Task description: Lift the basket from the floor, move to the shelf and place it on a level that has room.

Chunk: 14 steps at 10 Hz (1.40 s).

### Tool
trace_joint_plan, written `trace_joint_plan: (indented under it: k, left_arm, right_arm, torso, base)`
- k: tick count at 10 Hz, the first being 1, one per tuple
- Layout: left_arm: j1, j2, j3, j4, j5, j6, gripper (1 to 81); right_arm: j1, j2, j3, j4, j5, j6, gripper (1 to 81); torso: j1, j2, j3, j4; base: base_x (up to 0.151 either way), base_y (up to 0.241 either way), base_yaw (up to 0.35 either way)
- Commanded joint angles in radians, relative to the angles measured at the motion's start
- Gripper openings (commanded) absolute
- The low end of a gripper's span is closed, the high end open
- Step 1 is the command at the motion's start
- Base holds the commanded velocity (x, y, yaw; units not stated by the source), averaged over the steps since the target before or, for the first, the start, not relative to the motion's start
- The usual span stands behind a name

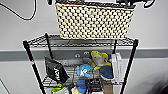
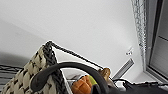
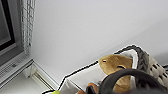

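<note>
The cream woven basket (image 1: 93, 21) with its dark braided rim sits at the height of the shelf's (image 1: 32, 62) top level (image 1: 82, 43). Its bottom overlaps the wire grid, and I cannot tell whether it rests there or hangs just above. Dark parts of my left gripper (image 1: 50, 1) and right gripper (image 1: 132, 2) are at the basket's two upper corners. In the left wrist view a dark curved finger of my left gripper arcs close before the basket's woven side (image 2: 22, 80), with an orange toy (image 2: 81, 86) inside. The right wrist view has my right gripper's dark curved finger and a tan plush (image 3: 115, 65) against the white lining.
The tier below carries a black bag (image 1: 56, 71), a blue plush (image 1: 83, 70), a yellow and blue plush (image 1: 100, 60) and white boxes (image 1: 117, 67). A pale wall with a grey band (image 1: 150, 53) stands right behind the rack.
</note>
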State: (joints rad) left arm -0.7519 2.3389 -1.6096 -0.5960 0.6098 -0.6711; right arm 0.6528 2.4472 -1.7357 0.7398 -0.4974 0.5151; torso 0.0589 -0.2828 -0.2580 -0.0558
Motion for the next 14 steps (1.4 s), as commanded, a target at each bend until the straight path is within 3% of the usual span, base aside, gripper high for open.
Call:
trace_joint_plan:
  k: [1,5,8,14]
  left_arm:
    - [-0.096,0.08,-0.145,0.018,-0.024,0.08,1.0]
    - [-0.04,0.152,-0.301,0.024,0.01,0.136,1.0]
    - [-0.004,0.206,-0.429,0.059,0.073,0.16,1.0]
    - [0.027,0.217,-0.484,0.05,0.078,0.183,1.0]
  right_arm:
    - [0.138,0.135,-0.244,0.004,-0.068,-0.147,1.0]
    - [0.064,0.167,-0.359,0.004,-0.076,-0.217,1.0]
    - [0.018,0.187,-0.419,0.004,-0.075,-0.25,1.0]
    - [-0.023,0.236,-0.491,0.004,-0.073,-0.28,1.0]
  torso:
    - [0.0,0.0,0.0,0.0]
    - [0.001,0.0,-0.001,0.0]
    - [0.001,0.001,-0.001,0.0]
    - [0.002,0.001,-0.002,0.0]
  base:
    - [0.0,0.0,0.0]
    - [0.0,0.0,0.0]
    - [0.0,0.0,0.0]
    - [0.0,0.0,0.0]
